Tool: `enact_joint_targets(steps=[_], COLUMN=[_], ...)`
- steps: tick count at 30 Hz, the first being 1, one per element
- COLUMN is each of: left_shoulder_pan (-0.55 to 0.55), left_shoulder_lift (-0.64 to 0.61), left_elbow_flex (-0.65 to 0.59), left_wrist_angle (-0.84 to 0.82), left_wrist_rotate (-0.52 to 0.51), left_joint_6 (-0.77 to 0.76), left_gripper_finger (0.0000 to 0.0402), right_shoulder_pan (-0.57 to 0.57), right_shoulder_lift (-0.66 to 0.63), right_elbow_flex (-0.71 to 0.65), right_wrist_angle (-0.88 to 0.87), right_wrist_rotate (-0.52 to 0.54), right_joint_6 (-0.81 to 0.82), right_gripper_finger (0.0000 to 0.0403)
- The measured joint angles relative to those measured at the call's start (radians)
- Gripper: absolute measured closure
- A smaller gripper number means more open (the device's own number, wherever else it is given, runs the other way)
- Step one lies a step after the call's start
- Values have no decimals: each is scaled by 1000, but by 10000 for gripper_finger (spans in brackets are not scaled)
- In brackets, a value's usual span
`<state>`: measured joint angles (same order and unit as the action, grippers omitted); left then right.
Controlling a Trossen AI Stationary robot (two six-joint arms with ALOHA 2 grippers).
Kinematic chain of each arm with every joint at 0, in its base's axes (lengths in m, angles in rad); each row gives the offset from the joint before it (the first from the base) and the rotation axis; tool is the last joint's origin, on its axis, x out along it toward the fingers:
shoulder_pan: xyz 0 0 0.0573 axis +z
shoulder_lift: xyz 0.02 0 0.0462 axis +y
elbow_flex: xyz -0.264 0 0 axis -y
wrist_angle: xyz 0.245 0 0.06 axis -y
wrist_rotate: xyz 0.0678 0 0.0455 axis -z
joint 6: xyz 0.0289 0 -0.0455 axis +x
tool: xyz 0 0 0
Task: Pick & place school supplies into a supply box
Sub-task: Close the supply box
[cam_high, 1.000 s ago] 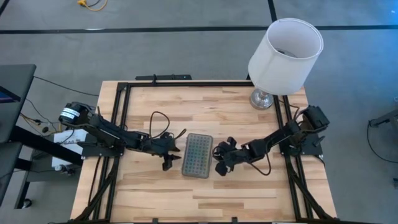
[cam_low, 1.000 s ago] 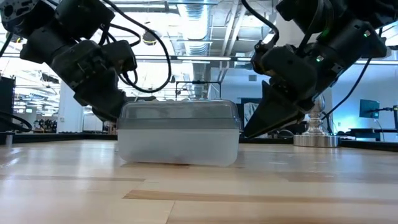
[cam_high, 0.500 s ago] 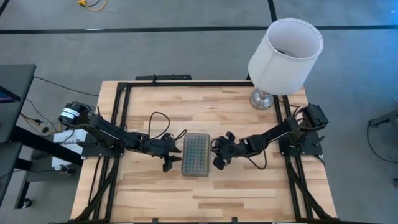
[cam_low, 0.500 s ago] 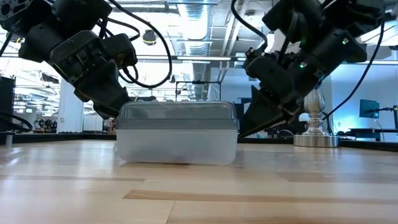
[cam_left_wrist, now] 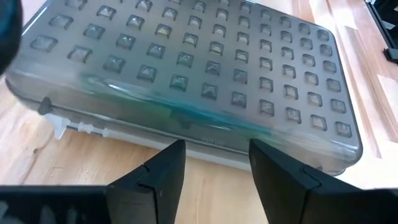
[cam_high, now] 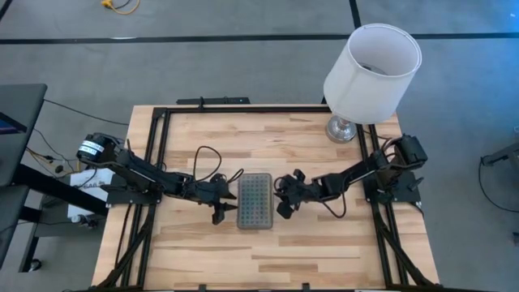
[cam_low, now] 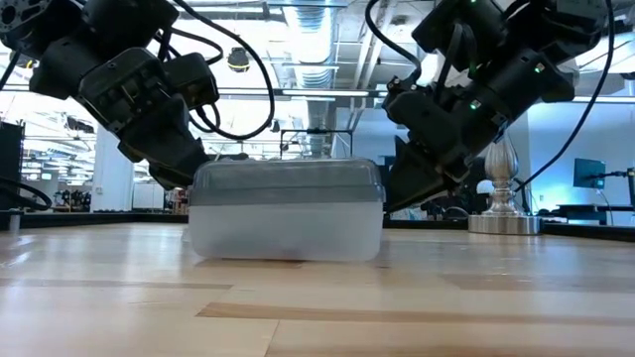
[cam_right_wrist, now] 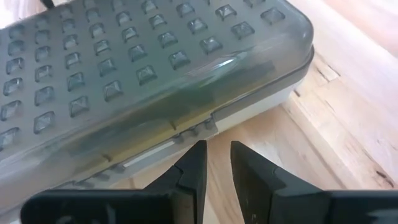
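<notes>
The supply box [cam_high: 255,201] sits shut (grey dotted lid on top) in the middle of my wooden table [cam_high: 268,251]. My left gripper [cam_left_wrist: 211,165] is beside it, fingers apart, holding nothing. My right gripper [cam_right_wrist: 216,163] has a narrow gap, empty. A white lamp [cam_high: 371,73] stands at the far corner.

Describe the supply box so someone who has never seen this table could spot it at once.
On the wooden table, look at the middle, in the gap between the two dark arms. The supply box lies flat there: a small rectangular case, lid closed. Its grey translucent lid with a grid of raised dots sets it apart from the white lamp.
</notes>
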<state>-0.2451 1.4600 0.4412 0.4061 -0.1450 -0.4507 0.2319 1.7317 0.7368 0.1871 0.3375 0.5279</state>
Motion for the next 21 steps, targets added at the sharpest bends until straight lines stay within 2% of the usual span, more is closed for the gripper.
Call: enact_joint_targets(steps=[9,21], left_shoulder_pan=[0,1], left_shoulder_lift=[-1,-1], left_elbow_flex=[2,2], left_wrist_angle=[-44,-82], left_wrist_rotate=[-9,-87], left_joint_6=[-1,-27], left_gripper_finger=[228,228], right_shoulder_pan=[-15,50], right_shoulder_lift=[0,0], right_elbow_flex=[1,1], right_wrist_angle=[-9,-51], right_wrist_rotate=[-35,-45], right_joint_6=[7,74], right_gripper_finger=[337,337])
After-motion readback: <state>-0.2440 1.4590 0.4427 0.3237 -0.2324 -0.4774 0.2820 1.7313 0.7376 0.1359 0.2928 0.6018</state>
